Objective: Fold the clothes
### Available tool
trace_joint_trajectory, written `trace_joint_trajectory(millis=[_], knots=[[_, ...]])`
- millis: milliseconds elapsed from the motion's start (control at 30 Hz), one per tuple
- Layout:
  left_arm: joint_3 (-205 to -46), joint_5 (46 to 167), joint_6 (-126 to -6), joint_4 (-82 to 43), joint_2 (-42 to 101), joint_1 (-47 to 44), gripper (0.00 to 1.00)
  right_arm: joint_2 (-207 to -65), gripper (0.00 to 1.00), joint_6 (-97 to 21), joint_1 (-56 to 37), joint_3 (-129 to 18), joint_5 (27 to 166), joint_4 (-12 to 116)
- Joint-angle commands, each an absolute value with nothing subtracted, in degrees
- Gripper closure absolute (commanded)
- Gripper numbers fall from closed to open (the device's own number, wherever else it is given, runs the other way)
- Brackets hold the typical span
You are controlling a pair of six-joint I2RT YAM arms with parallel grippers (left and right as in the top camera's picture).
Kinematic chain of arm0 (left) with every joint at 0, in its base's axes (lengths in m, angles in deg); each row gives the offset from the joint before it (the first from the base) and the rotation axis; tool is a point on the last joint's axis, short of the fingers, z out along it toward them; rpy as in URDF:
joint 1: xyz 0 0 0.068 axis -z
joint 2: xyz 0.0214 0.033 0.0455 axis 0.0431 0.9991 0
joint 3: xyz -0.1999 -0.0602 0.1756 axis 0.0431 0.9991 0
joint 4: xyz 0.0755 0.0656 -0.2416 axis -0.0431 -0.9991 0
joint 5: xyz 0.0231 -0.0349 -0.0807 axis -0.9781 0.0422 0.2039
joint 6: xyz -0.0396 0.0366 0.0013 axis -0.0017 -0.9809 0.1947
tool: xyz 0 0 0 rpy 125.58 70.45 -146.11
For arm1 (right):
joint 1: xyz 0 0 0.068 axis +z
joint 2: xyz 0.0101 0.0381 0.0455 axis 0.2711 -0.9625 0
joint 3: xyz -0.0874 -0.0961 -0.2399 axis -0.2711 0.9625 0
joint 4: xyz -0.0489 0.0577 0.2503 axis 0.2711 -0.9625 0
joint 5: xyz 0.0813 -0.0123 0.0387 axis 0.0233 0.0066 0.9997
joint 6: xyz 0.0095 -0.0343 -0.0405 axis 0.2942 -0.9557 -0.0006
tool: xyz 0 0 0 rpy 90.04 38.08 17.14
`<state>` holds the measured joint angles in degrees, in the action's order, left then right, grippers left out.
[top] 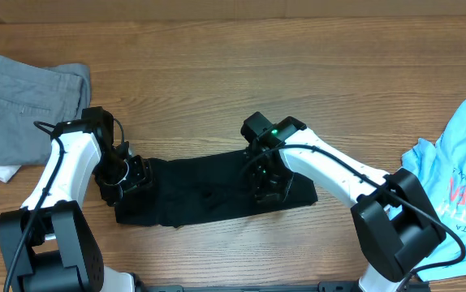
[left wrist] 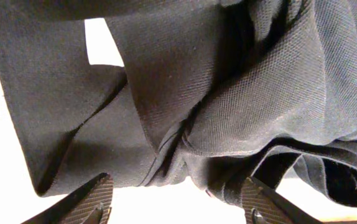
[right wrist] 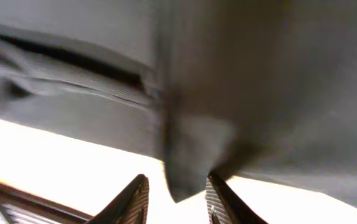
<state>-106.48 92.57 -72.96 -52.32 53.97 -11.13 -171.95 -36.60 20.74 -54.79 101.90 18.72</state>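
Overhead, I see the black shirt [top: 209, 191] lying as a long, rumpled band on the wood-grain table [top: 217, 65]. The left gripper [top: 123, 177] is at its left end and the right gripper [top: 267, 185] on its right part. Folded grey trousers [top: 22, 105] lie far left, a light blue T-shirt [top: 460, 170] far right.

Left wrist: fine mesh knit bunches in thick folds above ribbed fingers [left wrist: 97, 200] standing wide apart.

Right wrist: blurred. A pointed fold hangs between narrowly spaced fingers [right wrist: 135, 199], and I can't tell whether they pinch it.

Wooden table [top: 217, 57], black shirt [top: 200, 195], grey trousers [top: 22, 105], blue T-shirt [top: 460, 162]
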Motion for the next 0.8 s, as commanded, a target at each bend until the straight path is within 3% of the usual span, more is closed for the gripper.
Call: trace_joint_trajectory(millis=[0,433,700,767], knots=[[-106.3,91.35,-75.63,-51.36,53.03,-11.44,0.28,-168.35,0.62,-35.03,18.97,-60.45,92.83,16.2],[-98.5,89.1,-75.61,-39.93,53.12,-11.42,0.0,-163.41,0.46,-35.09,12.67,-63.75,92.11,14.54],[-90.5,91.96,-75.63,-27.93,53.49,-11.0,0.0,-163.41,0.46,-35.07,12.65,-63.75,92.41,14.52],[-89.23,93.75,-75.58,-26.25,53.73,-10.5,0.06,-163.41,0.46,-35.07,12.63,-63.75,92.54,14.41]])
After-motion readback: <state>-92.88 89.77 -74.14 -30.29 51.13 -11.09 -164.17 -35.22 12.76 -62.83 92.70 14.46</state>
